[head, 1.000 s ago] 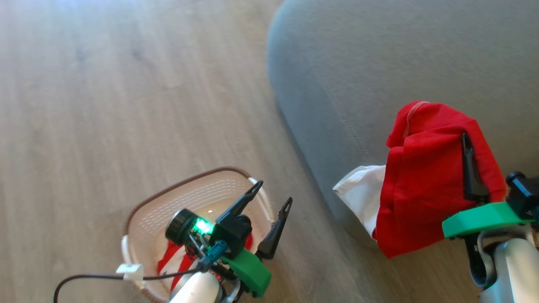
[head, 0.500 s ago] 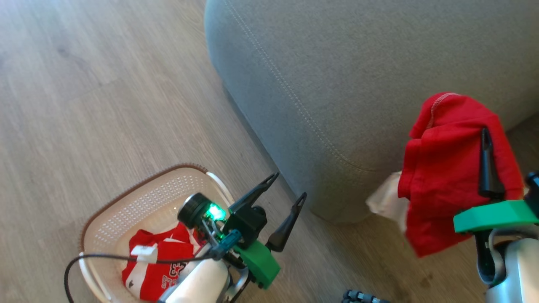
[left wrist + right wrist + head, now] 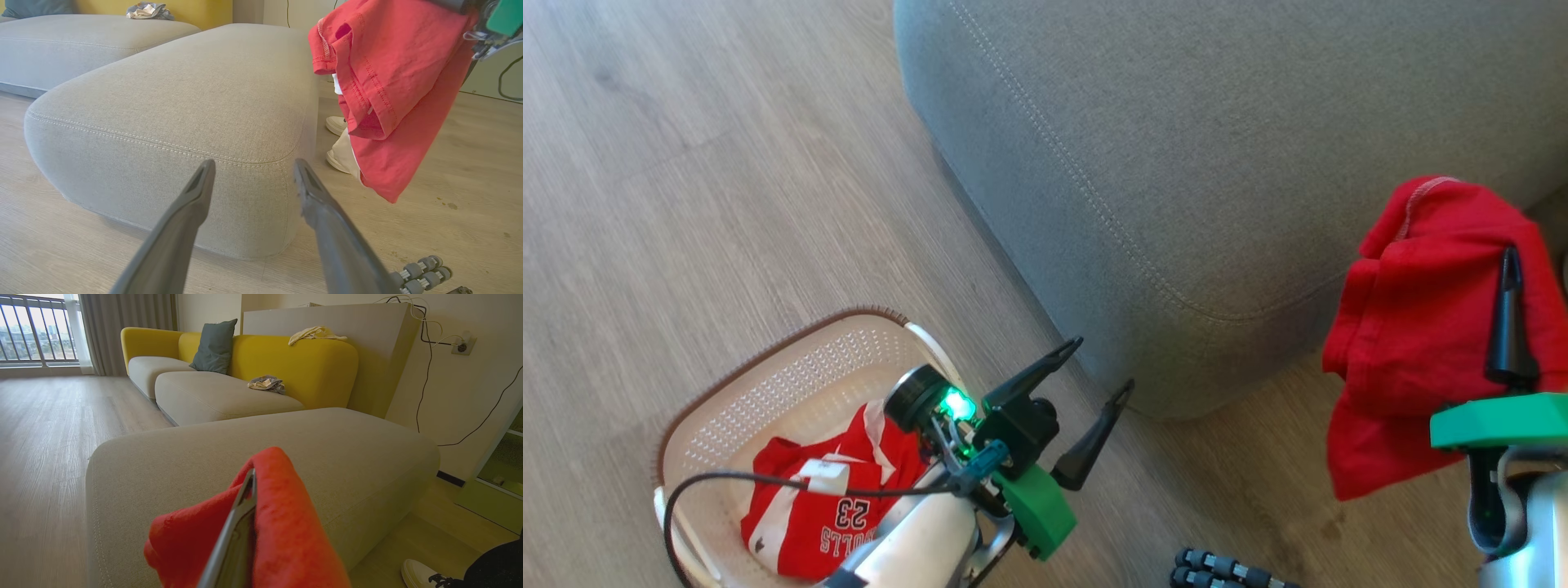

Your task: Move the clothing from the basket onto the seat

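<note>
Head view: the right gripper (image 3: 1510, 269) is pinched tight on the plain red garment (image 3: 1413, 343), which hangs crumpled beside the seat (image 3: 1217, 163). By the basket (image 3: 768, 359), the left gripper (image 3: 1103, 363) is spread wide and holds nothing. The lettered garment (image 3: 825, 514) lies inside.

The plain red garment (image 3: 1413, 327) hangs bunched in the air, pinched in the closed jaws of the right gripper (image 3: 1509, 261), just off the rounded corner of the grey seat (image 3: 1217, 163). The red garment with white bands (image 3: 825, 506), printed "23", lies crumpled in the cream basket (image 3: 792, 367), which stands upright on the floor (image 3: 686, 204) near the seat.
</note>
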### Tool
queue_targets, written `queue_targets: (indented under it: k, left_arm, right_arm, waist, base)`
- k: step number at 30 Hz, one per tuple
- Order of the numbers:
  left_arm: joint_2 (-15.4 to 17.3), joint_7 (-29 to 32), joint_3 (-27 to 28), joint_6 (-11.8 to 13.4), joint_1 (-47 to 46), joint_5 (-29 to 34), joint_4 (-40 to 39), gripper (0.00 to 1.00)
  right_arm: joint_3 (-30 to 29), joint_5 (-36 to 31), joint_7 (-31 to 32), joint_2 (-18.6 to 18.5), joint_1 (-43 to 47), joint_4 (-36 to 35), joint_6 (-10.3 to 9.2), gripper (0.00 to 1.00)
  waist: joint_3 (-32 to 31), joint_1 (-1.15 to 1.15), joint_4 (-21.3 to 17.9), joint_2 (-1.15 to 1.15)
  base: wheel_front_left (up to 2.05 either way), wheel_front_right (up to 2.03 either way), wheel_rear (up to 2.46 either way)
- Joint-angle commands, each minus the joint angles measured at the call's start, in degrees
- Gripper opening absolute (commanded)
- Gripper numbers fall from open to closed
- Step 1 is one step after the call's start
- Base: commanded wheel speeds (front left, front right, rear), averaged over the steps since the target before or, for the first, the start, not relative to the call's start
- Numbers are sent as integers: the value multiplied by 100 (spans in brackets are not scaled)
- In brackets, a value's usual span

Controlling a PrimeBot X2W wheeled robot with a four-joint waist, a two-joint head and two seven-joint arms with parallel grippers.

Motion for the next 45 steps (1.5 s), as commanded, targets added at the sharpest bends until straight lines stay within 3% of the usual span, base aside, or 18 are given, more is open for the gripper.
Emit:
queue_targets:
  k: [1, 20, 34, 45]
  left_arm:
    - [-12, -55, 96, -49, -227, 26, -165, 100]
    - [-12, -55, -97, -126, -422, 32, -68, 100]
    - [185, -55, 6, -183, -581, 440, 76, 100]
    - [446, -55, -34, -156, -914, 584, 129, 100]
  right_arm:
    - [69, -21, -14, -32, 15, -247, 41, 0]
    - [-162, -112, -14, 5, -175, -409, 41, 0]
    - [-44, 21, -14, -1183, -1883, -521, 41, 0]
    - [717, 447, -14, -2122, -4129, -53, 41, 0]
  waist:
    - [22, 0, -8, 0]
    - [238, 0, -38, 0]
    - [1029, 0, -66, 0]
    - [1845, 0, -32, 0]
  base:
    - [0, 0, 0]
    - [0, 0, 0]
    - [0, 0, 0]
    - [0, 0, 0]
